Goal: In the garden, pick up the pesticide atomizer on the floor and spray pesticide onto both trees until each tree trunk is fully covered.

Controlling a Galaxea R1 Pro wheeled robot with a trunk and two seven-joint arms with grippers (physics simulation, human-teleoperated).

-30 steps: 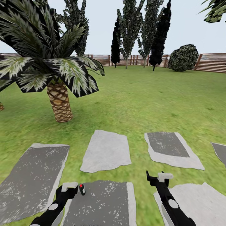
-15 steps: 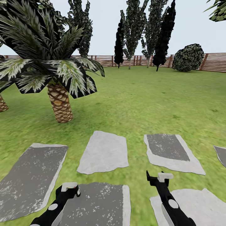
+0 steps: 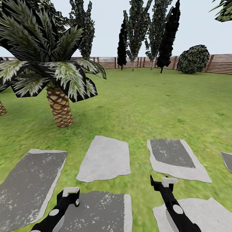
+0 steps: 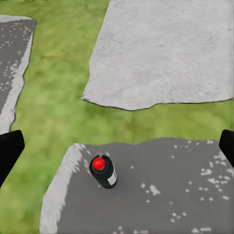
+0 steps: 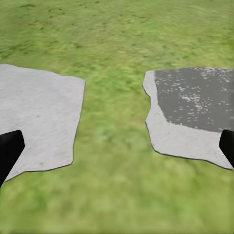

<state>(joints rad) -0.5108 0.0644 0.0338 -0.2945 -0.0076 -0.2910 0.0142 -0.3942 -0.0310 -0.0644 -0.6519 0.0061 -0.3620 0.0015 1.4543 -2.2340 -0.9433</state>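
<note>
A grass lawn (image 3: 145, 100) stretches to a brown fence (image 3: 222, 63) of horizontal wooden slats under a pale, flat sky. Grey stone slabs (image 3: 104, 158) lie in the near grass. A short palm (image 3: 58, 103) stands at left; dark conifers (image 3: 146, 32) and a rounded shrub (image 3: 192, 59) line the fence.

Left gripper (image 4: 117, 146): fingertips cut off at both side edges of its wrist view | Right gripper (image 5: 117, 146): the same, dark tips only at the edges | Palm (image 3: 59, 106): fronds cropped at the head view's top and left | Fence (image 3: 222, 63): partly hidden behind conifers (image 3: 167, 32) and shrub (image 3: 192, 59)
</note>
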